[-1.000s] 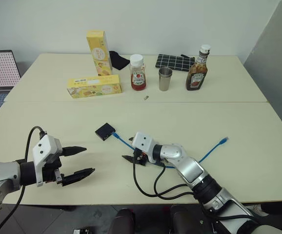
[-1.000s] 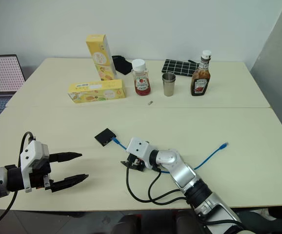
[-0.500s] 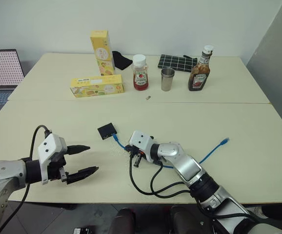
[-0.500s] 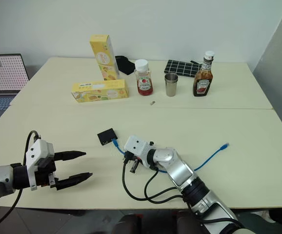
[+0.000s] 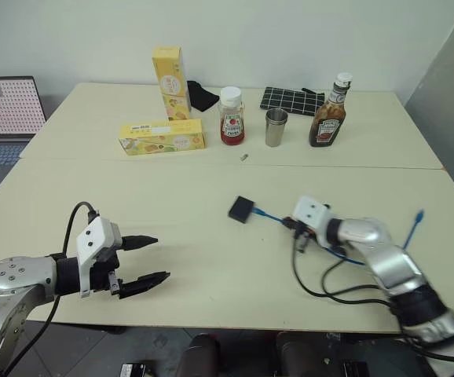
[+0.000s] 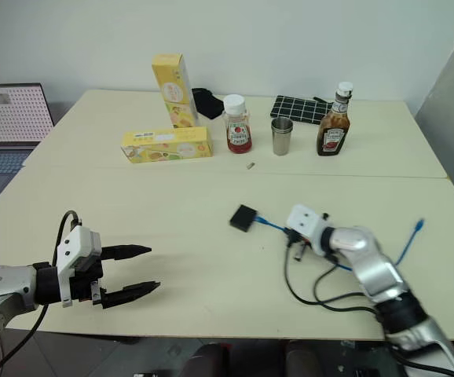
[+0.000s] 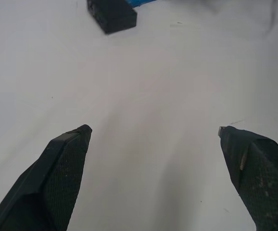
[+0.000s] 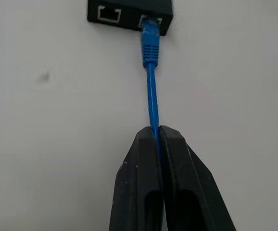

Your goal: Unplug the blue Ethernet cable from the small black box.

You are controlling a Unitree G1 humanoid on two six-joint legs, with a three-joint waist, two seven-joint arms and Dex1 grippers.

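**Right pincer clamped on the blue cable, plug still seated in the black box**

The right pincer [image 8: 157, 132] is clenched on the blue Ethernet cable [image 8: 152, 103], its two black fingers pressed together with the thin cord pinched between them a short way back from the plug. In the head views this pincer sits right of centre, low in the frame, just right of the small black box [image 5: 242, 209]. The left pincer [image 5: 150, 259] is released, fingers spread wide over bare table in the lower left of the frame, well apart from box and cable.

The cable is a thin bright-blue cord. One ribbed blue plug sits in the right-hand one of two sockets on the box's side; the socket beside it is vacant. From the right pincer the cord runs on under the arm to the right edge of the frame, where its free plug end [image 5: 419, 214] lies on the table. The box is flat, square, matte black, near the middle of the cream table [image 5: 172, 188].

Along the far side, upper centre of the frame, stand an upright yellow carton [image 5: 170, 71], a second yellow carton lying flat [image 5: 162, 137], a red-filled jar with a white lid [image 5: 232, 126], a steel cup [image 5: 276, 127], a brown sauce bottle [image 5: 327, 122], a black cloth [image 5: 202, 95] and a black mat with white grid lines [image 5: 290, 99]. A tiny object [image 5: 244, 158] lies in front of the jar. A laptop [image 5: 7, 110] sits at the upper left edge. Nothing lies between the left pincer and the box.
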